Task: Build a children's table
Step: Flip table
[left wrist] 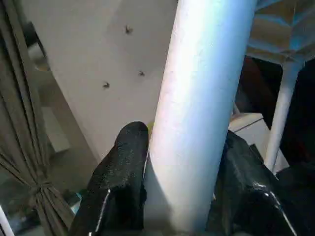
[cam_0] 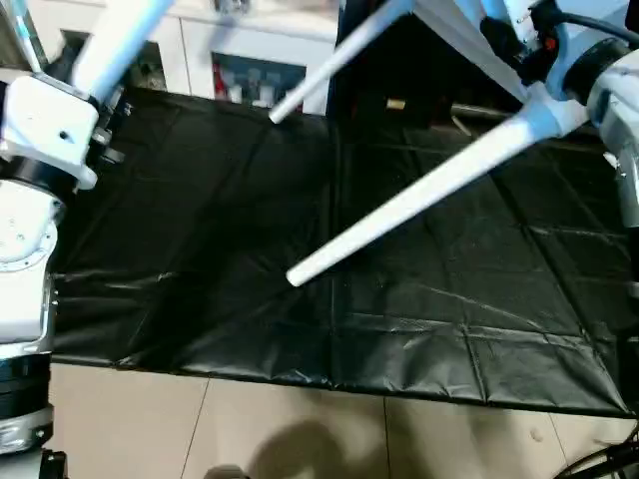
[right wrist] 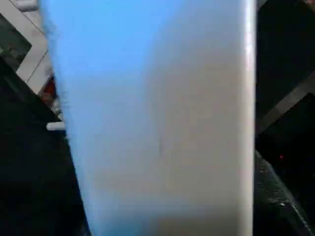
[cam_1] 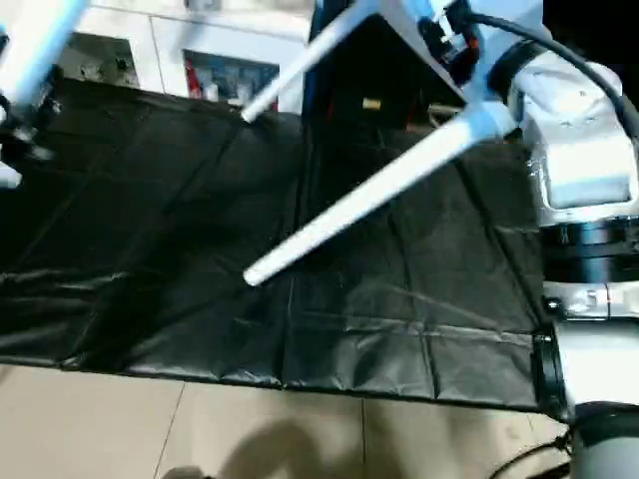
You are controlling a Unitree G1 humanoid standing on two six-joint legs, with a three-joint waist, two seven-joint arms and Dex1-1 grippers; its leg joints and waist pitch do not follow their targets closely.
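The children's table hangs in the air above the black sheet, its white top at the upper right. One long tapered leg slants down toward the middle of the sheet, its tip free. A second leg points toward the cabinet. My left gripper is shut on a third leg at the upper left, with a black finger on each side of the tube. My right gripper is closed on a broad white part of the table beside the long leg's socket, and one finger shows past it.
A creased black sheet covers the work table under the children's table, with beige tiles along its near edge. A white glass-door cabinet stands behind. Cables lie at the lower right. A curtain hangs in the left wrist view.
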